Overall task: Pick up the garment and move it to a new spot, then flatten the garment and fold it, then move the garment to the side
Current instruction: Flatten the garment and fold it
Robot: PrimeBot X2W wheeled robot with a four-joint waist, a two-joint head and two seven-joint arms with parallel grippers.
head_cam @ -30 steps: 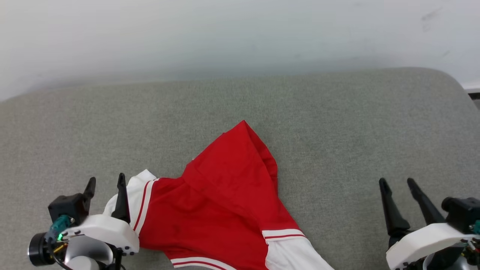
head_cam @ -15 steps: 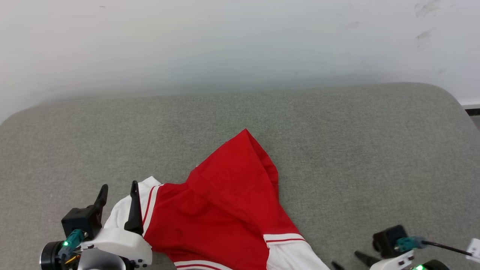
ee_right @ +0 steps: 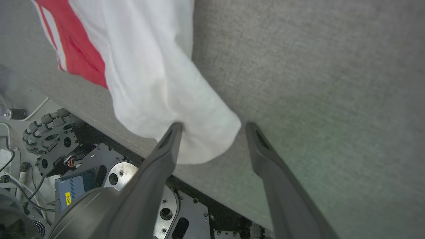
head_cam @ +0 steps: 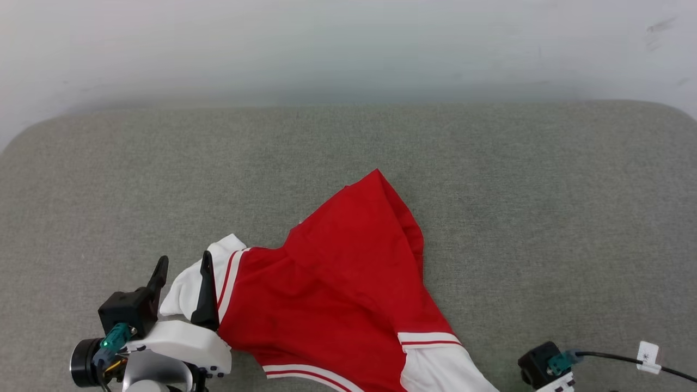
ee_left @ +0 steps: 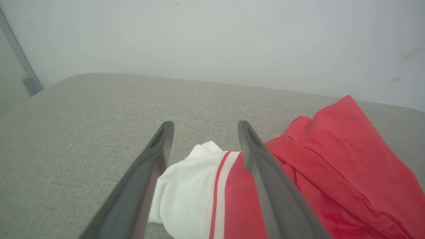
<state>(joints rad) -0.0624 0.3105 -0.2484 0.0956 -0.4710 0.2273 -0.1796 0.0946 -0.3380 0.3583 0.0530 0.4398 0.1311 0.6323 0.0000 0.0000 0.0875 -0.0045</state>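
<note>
Left gripper (ee_left: 206,124) gapes wide, empty, astride the garment's (head_cam: 337,288) white sleeve (ee_left: 186,186) near the grey cushion's (head_cam: 490,190) front edge. Right gripper (ee_right: 214,125), equally spread, hovers at the other sleeve (ee_right: 159,83).

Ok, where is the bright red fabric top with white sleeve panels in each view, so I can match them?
Head view: the bright red fabric top lies lower centre, cut by the bottom edge.
Left wrist view: lower right, its white sleeve between the left gripper's open fingers.
Right wrist view: upper left, white sleeve reaching towards the surface's edge.
Shared landmark: the grey woven surface beneath it.
</note>
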